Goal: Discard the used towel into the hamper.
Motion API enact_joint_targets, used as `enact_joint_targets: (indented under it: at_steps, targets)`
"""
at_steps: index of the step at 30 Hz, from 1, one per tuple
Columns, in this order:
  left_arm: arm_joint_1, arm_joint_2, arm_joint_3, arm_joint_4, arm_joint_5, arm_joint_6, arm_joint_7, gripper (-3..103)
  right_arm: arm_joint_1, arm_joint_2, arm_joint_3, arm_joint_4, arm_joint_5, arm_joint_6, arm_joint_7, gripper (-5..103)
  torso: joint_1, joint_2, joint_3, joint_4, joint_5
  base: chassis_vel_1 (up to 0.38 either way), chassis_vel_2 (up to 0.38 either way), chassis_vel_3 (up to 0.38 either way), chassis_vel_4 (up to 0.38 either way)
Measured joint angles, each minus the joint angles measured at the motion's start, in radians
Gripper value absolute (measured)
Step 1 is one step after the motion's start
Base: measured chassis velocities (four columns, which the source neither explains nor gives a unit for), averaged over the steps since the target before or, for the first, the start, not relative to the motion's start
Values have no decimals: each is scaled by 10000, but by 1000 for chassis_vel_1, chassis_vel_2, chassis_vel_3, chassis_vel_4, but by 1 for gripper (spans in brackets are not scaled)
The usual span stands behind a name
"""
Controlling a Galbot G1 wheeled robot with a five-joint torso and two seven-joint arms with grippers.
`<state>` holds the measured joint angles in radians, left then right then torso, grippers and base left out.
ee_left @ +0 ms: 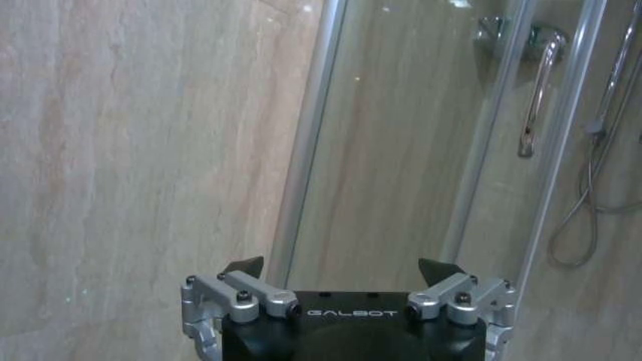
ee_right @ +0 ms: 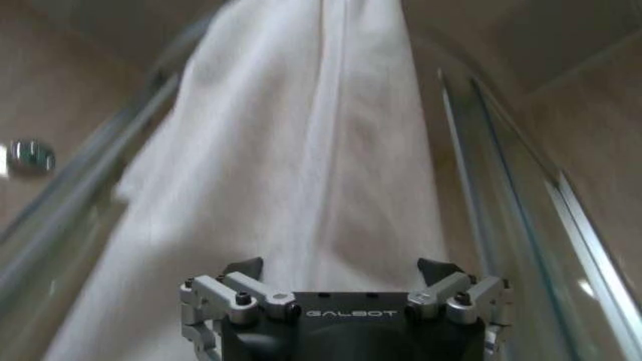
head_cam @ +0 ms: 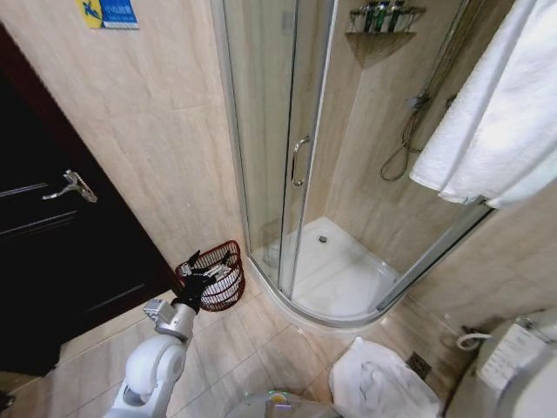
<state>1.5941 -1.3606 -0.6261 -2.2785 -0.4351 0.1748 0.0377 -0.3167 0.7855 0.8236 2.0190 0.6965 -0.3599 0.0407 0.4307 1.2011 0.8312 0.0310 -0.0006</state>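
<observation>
The right gripper (ee_right: 341,272) faces the hanging towel (ee_right: 301,173), fingers wide apart and empty, ready to grasp. The left gripper (head_cam: 211,268), fingers likewise apart, hovers over the hamper (head_cam: 228,292) on the left.

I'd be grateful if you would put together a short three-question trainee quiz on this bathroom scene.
1. True or false: the hamper stands inside the shower cubicle.
2. Which gripper faces the hanging white towel? A) left B) right
3. Fill in: the left gripper hangs just above the ____.

Key:
1. False; it sits on the tiled floor between the dark door and the cubicle.
2. B; the right gripper is open, with the towel in front of it.
3. hamper.
</observation>
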Motion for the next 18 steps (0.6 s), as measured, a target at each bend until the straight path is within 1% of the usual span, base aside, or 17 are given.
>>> enact_joint_targets:
  at_steps: [1, 2, 3, 4, 5, 6, 7, 9, 11, 13, 15, 16, 18]
  targets:
    - [0, 0, 2, 0, 0, 0, 1, 100, 653, 344, -394, -209, -292, -2, -65, 100, 0, 0, 0, 2, -5, 0, 0, 0, 0]
    - [0, 0, 2, 0, 0, 0, 1, 100, 653, 344, -394, -209, -292, -2, -65, 100, 0, 0, 0, 2, -5, 0, 0, 0, 0]
    - [0, 0, 2, 0, 0, 0, 1, 100, 1269, 720, -786, -414, -608, -1, -153, 100, 0, 0, 0, 3, -8, 0, 0, 0, 0]
    - [1, -1, 1, 0, 0, 0, 1, 100, 1826, 1198, -1171, -641, -953, 1, -238, 100, 1, 0, 1, 5, -4, 0, 0, 0, 0]
    - [0, 1, 1, 0, 0, 0, 1, 100, 2235, 1610, -1444, -795, -1216, -3, -272, 100, 3, -1, 2, 5, 9, 0, 0, 0, 0]
    - [0, 0, 2, 0, 0, 0, 1, 100, 2534, 1894, -1635, -875, -1422, -22, -280, 100, 4, -1, 2, 5, 7, 0, 0, 0, 0]
    - [0, 0, 2, 0, 0, 0, 1, 100, 2534, 1894, -1635, -875, -1422, -22, -280, 100, 4, -1, 2, 5, 7, 0, 0, 0, 0]
    - [0, 0, 1, 0, 0, 0, 0, 100, 2997, 2282, -1944, -916, -1868, -133, -288, 100, 3, -1, 1, 3, -3, 0, 0, 0, 0]
    - [1, 0, 1, 0, 0, 0, 0, 100, 3407, 2446, -2175, -835, -2152, -384, -230, 100, 2, 0, 1, 0, 5, 0, 0, 0, 0]
    - [0, 0, 1, 0, 0, 0, 0, 100, 3590, 2454, -2287, -776, -2264, -487, -171, 100, 1, 0, 1, -1, 6, 0, 0, 0, 0]
    - [0, 1, 1, 1, 0, 0, 0, 100, 4060, 2360, -2538, -758, -2823, -594, -134, 100, -1, 0, -1, -3, 6, 0, 0, 0, 0]
    - [0, 1, 1, 1, 0, 0, 0, 100, 4060, 2360, -2538, -758, -2823, -594, -134, 100, -1, 0, -1, -3, 6, 0, 0, 0, 0]
    - [0, 0, 1, 0, 0, 0, 0, 100, 4621, 2224, -2776, -843, -2972, -820, 34, 100, -1, 0, -1, -3, 8, 0, 0, 0, 0]
